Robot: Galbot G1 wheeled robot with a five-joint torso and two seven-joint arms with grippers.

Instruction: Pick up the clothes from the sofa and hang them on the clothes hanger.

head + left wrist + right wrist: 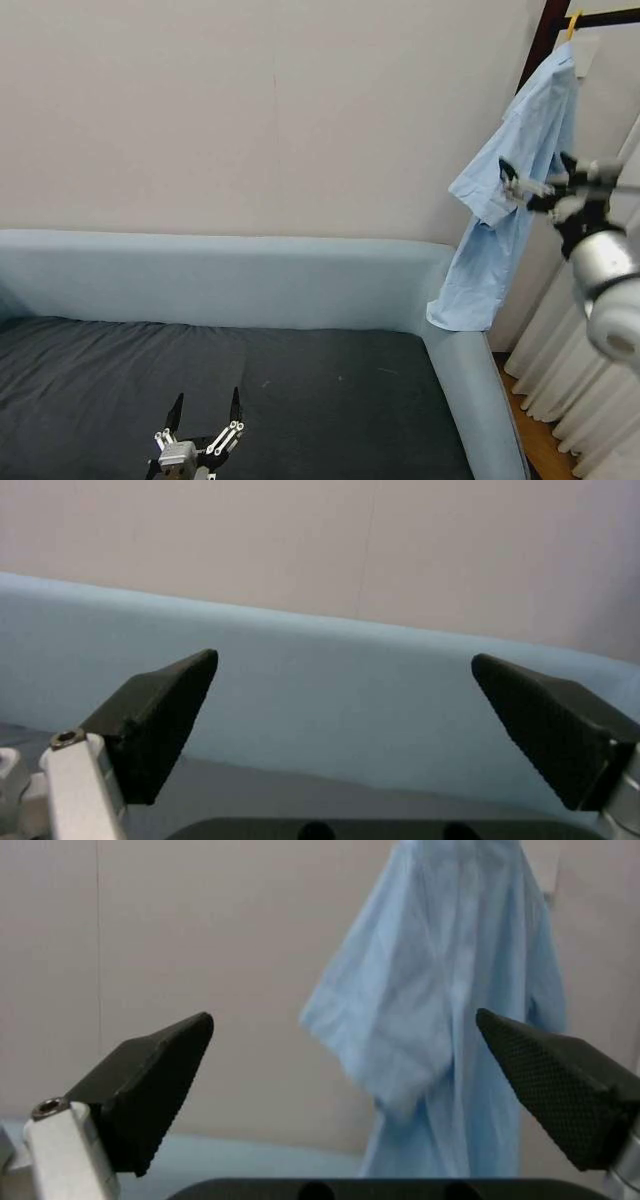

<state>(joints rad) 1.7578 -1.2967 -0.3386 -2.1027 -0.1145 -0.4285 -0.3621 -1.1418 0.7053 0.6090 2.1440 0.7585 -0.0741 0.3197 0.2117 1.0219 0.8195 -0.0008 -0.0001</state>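
Observation:
A light blue shirt (515, 180) hangs from a yellow hanger (574, 22) on a dark rack (545, 35) at the upper right, its hem draping down to the sofa's right arm. My right gripper (520, 183) is raised beside the shirt's sleeve, open, with nothing between its fingers. The right wrist view shows the shirt (450, 1012) hanging a short way ahead of the spread fingers (150, 1080). My left gripper (205, 417) hovers low over the dark sofa seat (300, 390), open and empty, facing the sofa back (330, 697).
The light blue sofa backrest (220, 280) runs along a plain beige wall (250, 110). White curtains (575, 380) hang at the right past the sofa arm (480, 400), with wooden floor below them.

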